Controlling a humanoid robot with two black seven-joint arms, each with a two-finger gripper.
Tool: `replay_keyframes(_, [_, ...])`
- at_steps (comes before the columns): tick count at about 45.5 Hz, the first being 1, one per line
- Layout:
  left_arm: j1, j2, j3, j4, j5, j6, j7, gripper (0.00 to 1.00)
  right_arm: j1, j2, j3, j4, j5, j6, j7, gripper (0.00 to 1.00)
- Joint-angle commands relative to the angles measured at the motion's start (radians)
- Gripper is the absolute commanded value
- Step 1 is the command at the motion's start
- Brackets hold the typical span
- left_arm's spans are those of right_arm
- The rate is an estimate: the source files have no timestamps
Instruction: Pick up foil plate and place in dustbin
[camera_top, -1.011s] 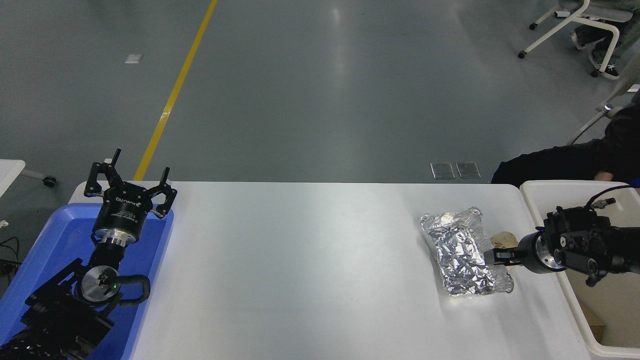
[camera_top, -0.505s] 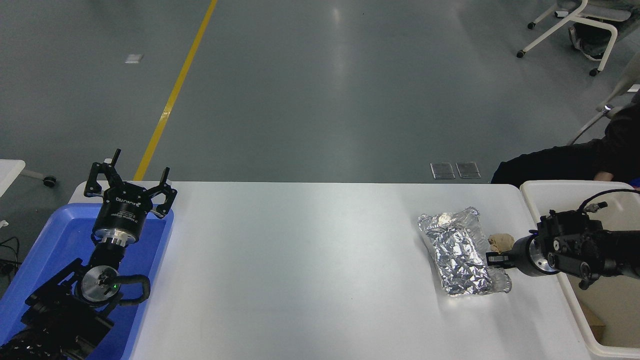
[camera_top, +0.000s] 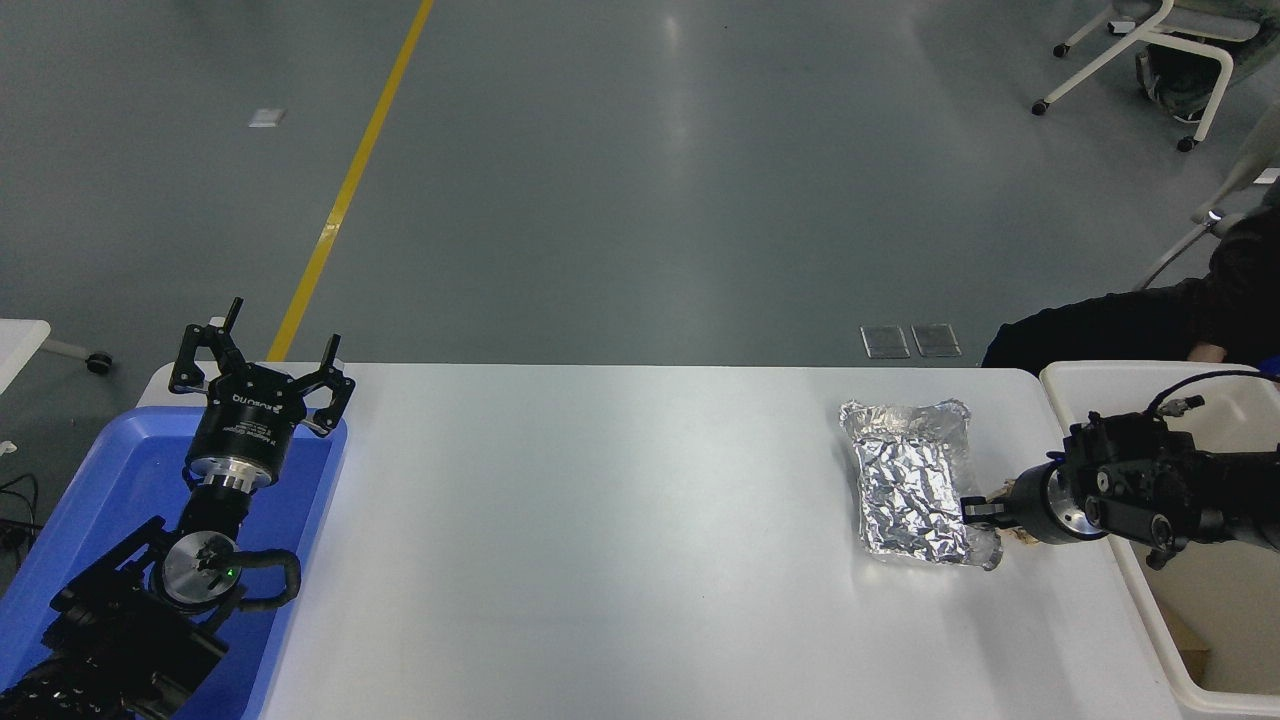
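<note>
The foil plate (camera_top: 912, 478), a crinkled silver tray with a wavy rim, is at the right side of the white table (camera_top: 600, 500). My right gripper (camera_top: 976, 511) comes in from the right and is shut on the plate's near right rim. That corner looks slightly raised off the table. The dustbin (camera_top: 1098, 376), an off-white bin with a thick rim, stands just right of the table, under my right arm. My left gripper (camera_top: 257, 372) is parked open at the lower left, above a blue tray.
The blue tray (camera_top: 110, 470) sits at the table's left edge. A small tan paper ball (camera_top: 1008, 489) peeks out behind my right gripper. A person's dark sleeve (camera_top: 1110, 328) lies beyond the table's far right corner. A white chair (camera_top: 1140, 45) stands on the floor.
The right gripper has moved slightly towards the table's middle and closed on the foil plate. The plate has straightened. The left arm has not moved.
</note>
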Motion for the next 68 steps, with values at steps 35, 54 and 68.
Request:
replay_keyframes(35, [0.002, 0.0, 0.0, 0.002, 0.0, -0.001, 0.0, 1.0, 1.337, -0.145, -0.326, 0.713, 0.228, 0.532, 0.019, 0.0])
replay_keyframes(54, [0.002, 0.0, 0.0, 0.0, 0.0, -0.001, 0.0, 1.0, 1.34, -0.176, -0.435, 0.683, 0.176, 0.532, 0.016, 0.0])
replay_keyframes(68, [0.002, 0.0, 0.0, 0.002, 0.0, -0.001, -0.001, 1.0, 1.102, -0.509, -0.489, 0.306, -0.107, 0.532, 0.027, 0.0])
